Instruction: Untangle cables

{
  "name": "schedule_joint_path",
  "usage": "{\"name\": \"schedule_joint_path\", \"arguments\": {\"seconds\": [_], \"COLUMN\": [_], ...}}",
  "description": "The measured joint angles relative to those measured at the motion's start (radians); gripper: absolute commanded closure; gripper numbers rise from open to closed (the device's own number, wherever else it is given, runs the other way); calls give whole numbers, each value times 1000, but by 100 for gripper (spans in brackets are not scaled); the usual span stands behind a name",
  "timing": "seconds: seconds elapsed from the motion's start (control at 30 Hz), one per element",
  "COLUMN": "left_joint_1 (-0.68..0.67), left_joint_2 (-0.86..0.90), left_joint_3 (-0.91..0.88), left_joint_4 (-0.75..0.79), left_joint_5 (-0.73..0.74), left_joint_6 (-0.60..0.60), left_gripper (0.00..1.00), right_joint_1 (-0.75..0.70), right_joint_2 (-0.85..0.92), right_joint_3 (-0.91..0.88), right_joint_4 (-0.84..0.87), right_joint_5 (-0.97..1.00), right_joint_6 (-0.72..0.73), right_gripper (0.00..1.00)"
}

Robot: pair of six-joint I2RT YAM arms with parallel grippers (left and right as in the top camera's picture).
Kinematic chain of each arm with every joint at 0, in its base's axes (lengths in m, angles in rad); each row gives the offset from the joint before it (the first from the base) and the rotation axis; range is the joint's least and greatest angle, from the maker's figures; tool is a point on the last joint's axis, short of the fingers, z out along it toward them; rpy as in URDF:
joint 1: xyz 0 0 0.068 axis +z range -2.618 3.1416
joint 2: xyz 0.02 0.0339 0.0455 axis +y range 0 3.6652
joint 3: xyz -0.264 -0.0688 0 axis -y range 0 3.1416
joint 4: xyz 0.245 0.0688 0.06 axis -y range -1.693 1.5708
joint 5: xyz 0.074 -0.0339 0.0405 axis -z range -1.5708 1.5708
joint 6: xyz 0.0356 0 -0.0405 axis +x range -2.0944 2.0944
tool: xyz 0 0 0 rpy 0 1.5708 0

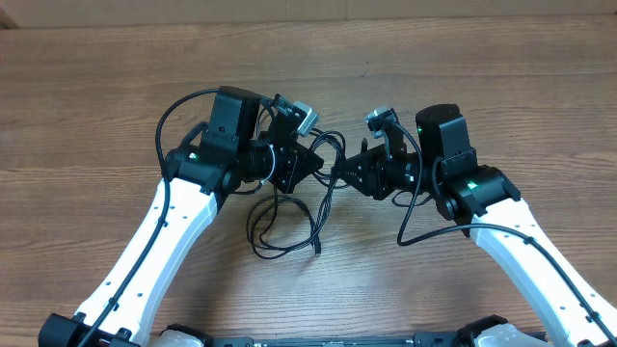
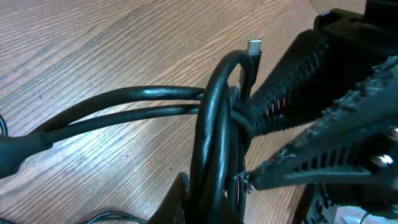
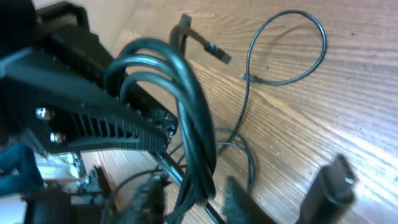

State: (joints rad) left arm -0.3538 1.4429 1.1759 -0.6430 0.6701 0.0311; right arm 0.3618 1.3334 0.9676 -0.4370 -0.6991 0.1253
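Observation:
The cables (image 1: 289, 231) are thin black cords. Loose loops lie on the table in front of the two grippers, and a bunch is lifted between them. My left gripper (image 1: 313, 166) is shut on the bundle (image 2: 214, 124), which runs up from its jaws (image 2: 211, 205). A silver-tipped plug (image 2: 255, 46) sticks up behind it. My right gripper (image 1: 339, 175) meets it from the right. Its ribbed fingers (image 2: 292, 74) straddle the same bundle. In the right wrist view the jaws (image 3: 194, 202) look blurred and stand apart, with the cables (image 3: 199, 124) hanging between them. A black plug (image 3: 336, 186) hangs near.
The wooden table (image 1: 482, 77) stretches all round. Each arm's own thicker black wire arcs beside it (image 1: 174, 116) (image 1: 410, 217). A thin cord loop (image 3: 292, 74) lies on the wood beyond the bundle. The left gripper's fingers (image 3: 106, 127) crowd the right wrist view.

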Motion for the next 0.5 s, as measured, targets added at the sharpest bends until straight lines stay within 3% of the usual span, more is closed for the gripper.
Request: {"name": "schedule_joint_path", "arguments": {"seconds": [0.13,0.5], "left_joint_1": [0,0], "left_joint_2": [0,0], "left_joint_3": [0,0], "left_joint_4": [-1,-1], "left_joint_5": [0,0], "left_joint_6": [0,0], "left_gripper": [96,95], "right_joint_1": [0,0], "right_joint_2": [0,1], "right_joint_3": [0,0], "right_joint_4": [-1,-1], "right_joint_5": [8,12], "right_joint_6": [3,5], "right_gripper": [96,96]}}
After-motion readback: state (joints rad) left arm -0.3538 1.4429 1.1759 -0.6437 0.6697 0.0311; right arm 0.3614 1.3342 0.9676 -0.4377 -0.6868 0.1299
